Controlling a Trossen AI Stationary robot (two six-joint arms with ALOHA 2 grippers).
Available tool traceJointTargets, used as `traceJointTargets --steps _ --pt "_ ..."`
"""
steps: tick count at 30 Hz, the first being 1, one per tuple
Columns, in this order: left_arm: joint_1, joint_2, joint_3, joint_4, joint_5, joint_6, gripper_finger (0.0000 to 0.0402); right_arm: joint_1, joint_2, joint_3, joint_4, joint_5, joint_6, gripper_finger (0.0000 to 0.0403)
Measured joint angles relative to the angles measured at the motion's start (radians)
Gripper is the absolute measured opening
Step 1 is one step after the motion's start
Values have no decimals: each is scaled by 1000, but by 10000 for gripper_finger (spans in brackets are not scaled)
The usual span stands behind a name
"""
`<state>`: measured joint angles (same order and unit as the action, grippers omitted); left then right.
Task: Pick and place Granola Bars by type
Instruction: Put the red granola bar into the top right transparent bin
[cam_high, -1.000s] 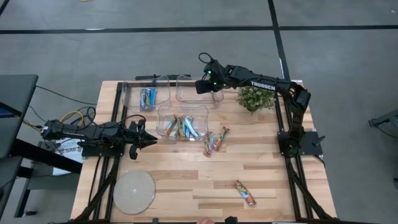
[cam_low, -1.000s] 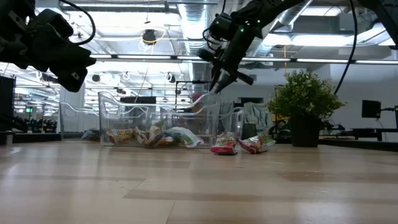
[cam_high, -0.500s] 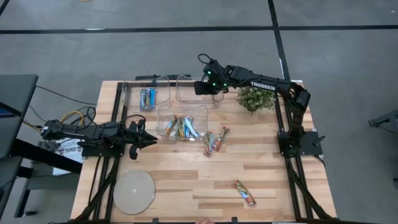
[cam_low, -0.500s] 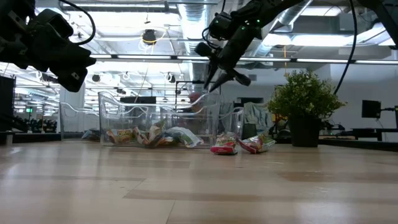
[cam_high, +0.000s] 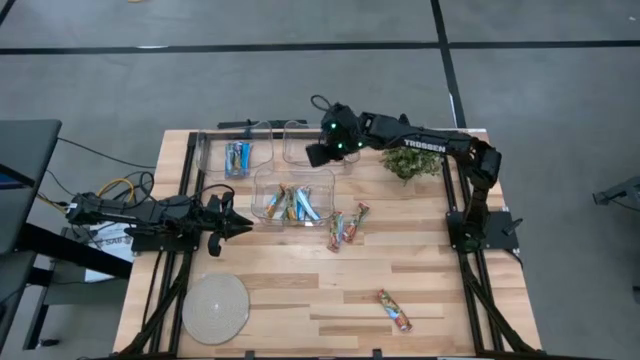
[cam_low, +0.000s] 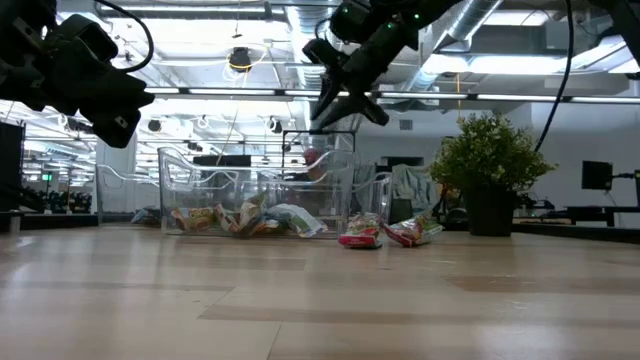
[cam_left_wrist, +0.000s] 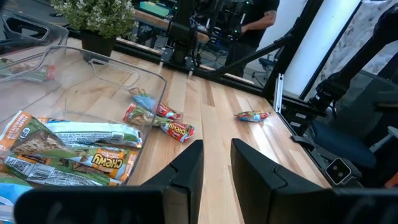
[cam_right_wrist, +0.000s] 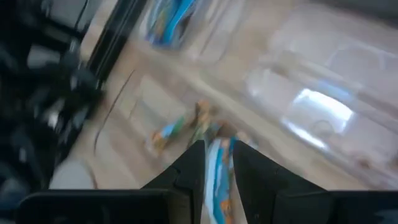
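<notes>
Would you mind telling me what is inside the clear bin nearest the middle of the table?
The middle clear bin holds a loose pile of granola bars: blue ones and multicoloured ones, overlapping. Any bars buried under the pile cannot be seen, so an exact count is not possible.

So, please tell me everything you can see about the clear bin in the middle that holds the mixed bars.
The middle bin is a clear plastic tub with rounded corners, standing upright on the wooden table. It holds a loose jumble of granola bars, blue and multicoloured, some marked "Chewy" in the left wrist view. Two other clear bins stand just behind it. No gripper touches it; the right gripper hangs above and behind it.
</notes>
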<state>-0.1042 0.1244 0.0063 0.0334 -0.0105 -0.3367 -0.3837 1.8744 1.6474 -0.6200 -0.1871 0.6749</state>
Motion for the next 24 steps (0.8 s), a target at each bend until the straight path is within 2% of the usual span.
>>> traceJointTargets --steps 7,15,18,24 --pt "0 0 0 0 0 0 73 108 0 0 -42 -114 -136 75" --pt "0 0 0 0 0 0 73 271 -36 0 -136 -122 -346 75" --pt "0 0 0 0 0 0 73 341 -79 0 -209 -80 -458 75" --pt "0 0 0 0 0 0 73 483 -156 -1 -439 96 -669 75"
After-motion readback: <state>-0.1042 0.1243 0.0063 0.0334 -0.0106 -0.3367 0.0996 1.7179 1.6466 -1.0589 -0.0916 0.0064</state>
